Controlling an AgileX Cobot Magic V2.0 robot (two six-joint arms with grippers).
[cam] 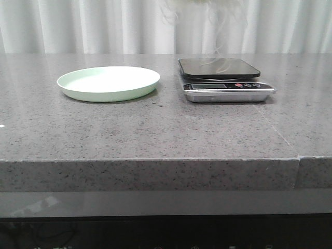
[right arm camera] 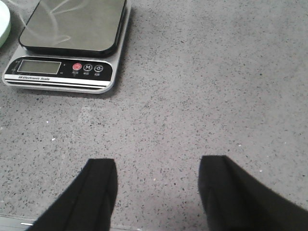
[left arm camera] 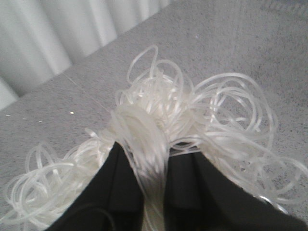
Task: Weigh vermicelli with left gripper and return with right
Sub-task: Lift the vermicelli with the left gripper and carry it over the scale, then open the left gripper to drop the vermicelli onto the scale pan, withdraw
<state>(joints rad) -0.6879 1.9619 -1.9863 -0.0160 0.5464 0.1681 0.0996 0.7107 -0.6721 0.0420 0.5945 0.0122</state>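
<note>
Left wrist view shows the left hand (left arm camera: 156, 178) pinching the vermicelli (left arm camera: 159, 125), carried high so it can drop onto the scale (cam: 224, 79) beyond. The right hand (right arm camera: 159, 192) waits spread over the bench (right arm camera: 216, 96); the plate (cam: 108, 83) lies bare.

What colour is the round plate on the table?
Pale mint green; the plate shows best in the front view.

The plate (cam: 108, 83) and the scale (cam: 224, 79) sit apart on the surface (cam: 155, 129), with a bare gap between them. The surface in front of both is bare. Noodle strands (cam: 218, 31) dangle over the scale's top.
</note>
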